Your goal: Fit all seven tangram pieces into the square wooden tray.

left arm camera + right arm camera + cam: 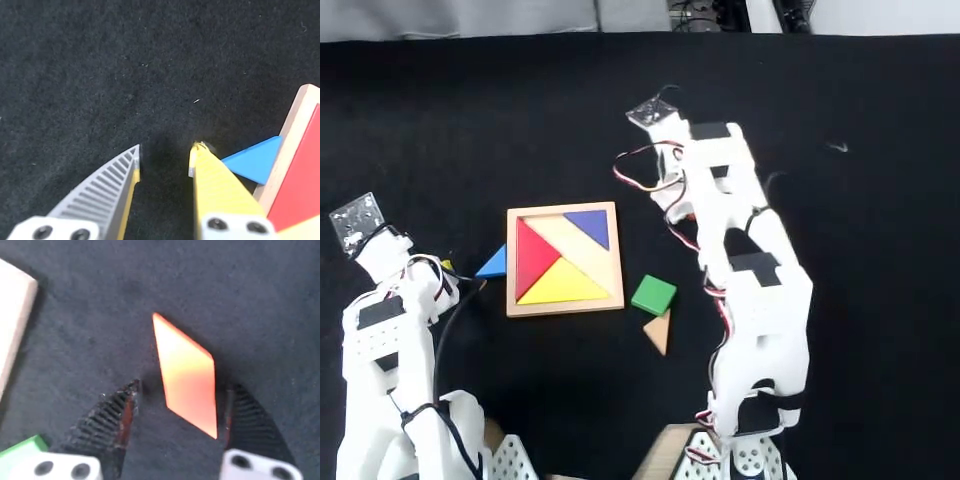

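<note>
Mid-fill: tray (565,308) at bench centre, holding red (532,258), yellow (563,285) and dark blue (590,226) triangles, with a pale diagonal gap bare between them. Four pieces out on the bench. Right hand (183,386) released, jaws straddling orange parallelogram (186,374), which lies flat on the bench on the tray's right-edge side; no contact by the look of it. Step in hand, probably: pick that piece. Next move calls for closing on its two long sides, lifting clear, then turning it to suit the diagonal gap. Left hand (165,160) also released, empty, low over the bench just beside light blue triangle (255,160), which sits at the tray rim facing the bench's left edge, touching or nearly. Green square (653,295) and tan triangle (659,331) close together off the tray's corner nearest the arms, on the right side; in the way only if the parallelogram travels low.
</note>
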Controlling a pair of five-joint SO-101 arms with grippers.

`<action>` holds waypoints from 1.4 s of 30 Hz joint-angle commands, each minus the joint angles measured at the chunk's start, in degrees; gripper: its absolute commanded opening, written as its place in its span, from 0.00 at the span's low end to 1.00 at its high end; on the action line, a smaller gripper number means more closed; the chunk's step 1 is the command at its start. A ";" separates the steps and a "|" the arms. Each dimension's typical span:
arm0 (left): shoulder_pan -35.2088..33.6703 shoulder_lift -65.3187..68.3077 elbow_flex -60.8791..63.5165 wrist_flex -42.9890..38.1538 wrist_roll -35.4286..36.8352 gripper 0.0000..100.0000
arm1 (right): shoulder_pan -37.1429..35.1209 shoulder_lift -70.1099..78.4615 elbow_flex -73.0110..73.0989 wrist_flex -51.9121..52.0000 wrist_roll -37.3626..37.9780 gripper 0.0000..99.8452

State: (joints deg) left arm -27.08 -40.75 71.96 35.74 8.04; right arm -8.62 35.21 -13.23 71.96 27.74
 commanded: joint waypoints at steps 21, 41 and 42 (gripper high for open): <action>0.22 -1.05 -0.57 -0.97 -0.53 0.17 | -0.79 -0.40 -8.92 9.58 -5.45 0.02; 0.75 -1.05 -0.48 -0.97 -0.53 0.17 | -18.81 -37.85 22.46 5.19 -33.32 0.02; 1.45 -1.05 -0.40 -0.97 -0.70 0.17 | -20.31 -37.49 24.31 3.60 -33.85 0.02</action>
State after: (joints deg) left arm -27.08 -40.75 71.96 35.74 8.04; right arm -24.53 0.66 7.60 79.60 -3.74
